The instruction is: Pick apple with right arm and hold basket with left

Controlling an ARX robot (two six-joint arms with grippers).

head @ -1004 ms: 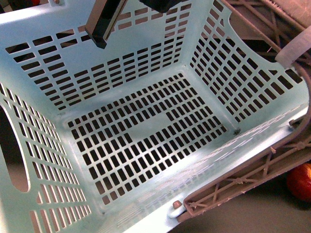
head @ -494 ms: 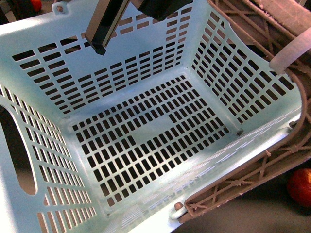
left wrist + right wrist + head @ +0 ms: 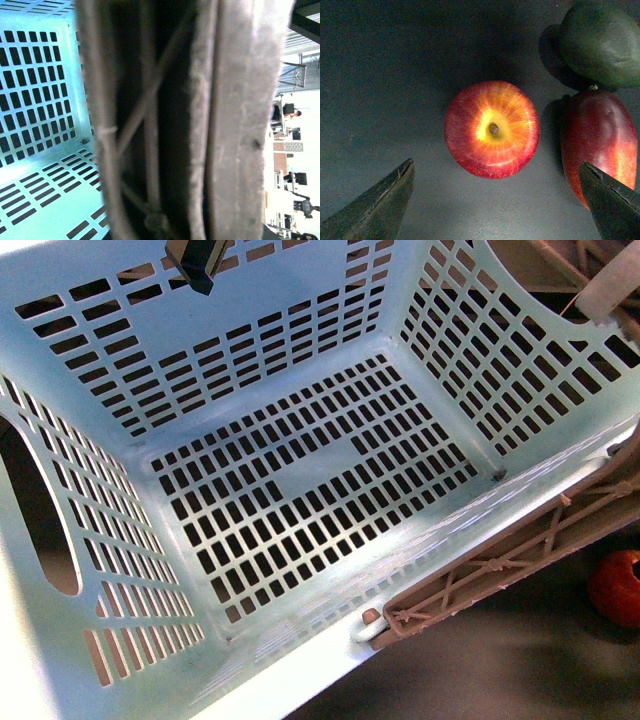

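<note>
The pale mint-blue basket fills the front view, tilted, with its slotted floor empty. Its brown latticed handle lies along the near right rim. In the left wrist view the handle fills the frame very close, and my left gripper is shut on the basket; its fingers are hidden there. A dark fingertip shows at the top of the front view. The apple sits stem-up on a dark surface. My right gripper is open and empty above it, and the apple lies just ahead of the gap.
A dark red elongated fruit lies close beside the apple, next to one right fingertip. A dark green fruit lies beyond it. A red fruit shows past the basket's right rim; I cannot tell which it is.
The basket has shifted upward in the front view. The dark finger has moved toward the top edge, and some of the upper part of the handle has left the view.
</note>
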